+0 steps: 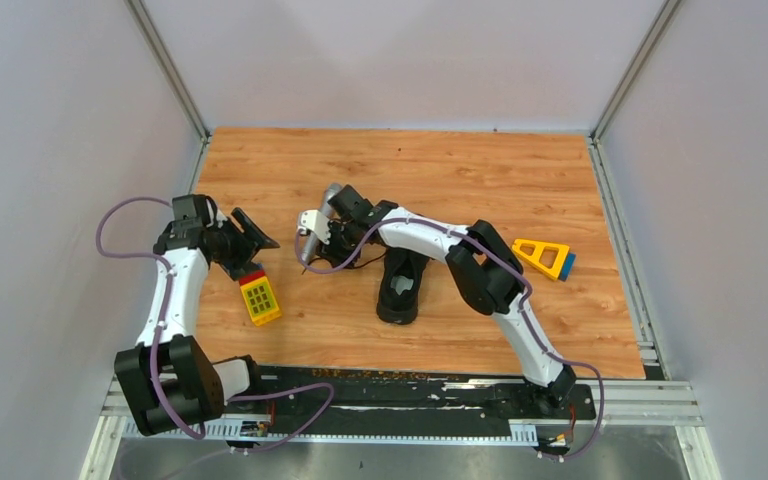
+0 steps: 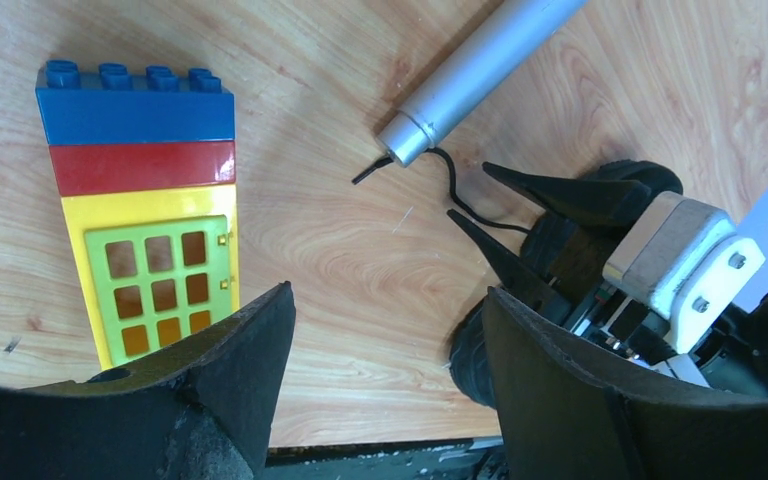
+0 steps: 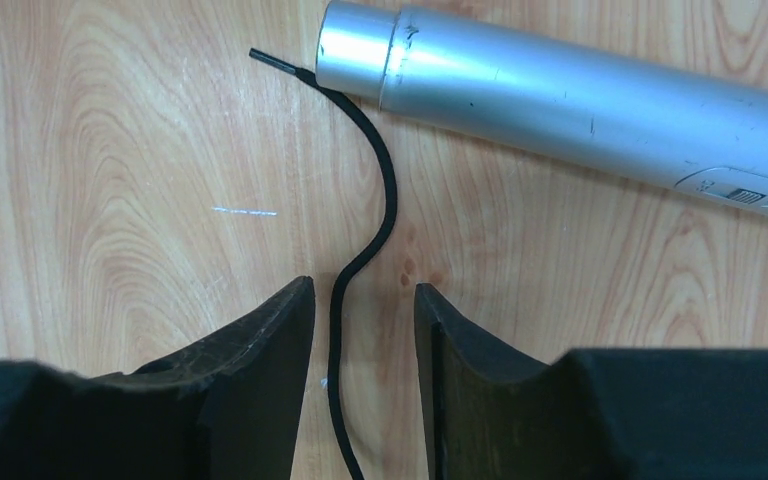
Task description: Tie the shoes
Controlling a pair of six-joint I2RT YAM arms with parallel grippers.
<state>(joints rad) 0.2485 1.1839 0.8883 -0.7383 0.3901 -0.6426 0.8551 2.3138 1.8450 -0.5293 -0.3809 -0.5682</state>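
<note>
The black sneaker [image 1: 400, 285] lies mid-table with its opening facing up. A thin black lace [image 3: 388, 190] runs from it across the wood, and its tip lies by the end of a silver microphone [image 3: 560, 100]. My right gripper [image 3: 360, 300] is open and low over the table, with the lace lying loose between its fingers; it is left of the shoe in the top view [image 1: 305, 255]. My left gripper [image 2: 385, 300] is open and empty, and sits further left in the top view [image 1: 258, 238]. In the left wrist view, the lace [image 2: 455, 185] and the right gripper's fingers [image 2: 560, 195] show.
A yellow, red and blue toy block with a green grid window [image 1: 260, 298] lies just below my left gripper, and shows in the left wrist view [image 2: 140, 210]. A yellow and blue triangular toy [image 1: 543, 257] lies right of the right arm. The microphone [image 2: 480, 70] lies behind the right gripper.
</note>
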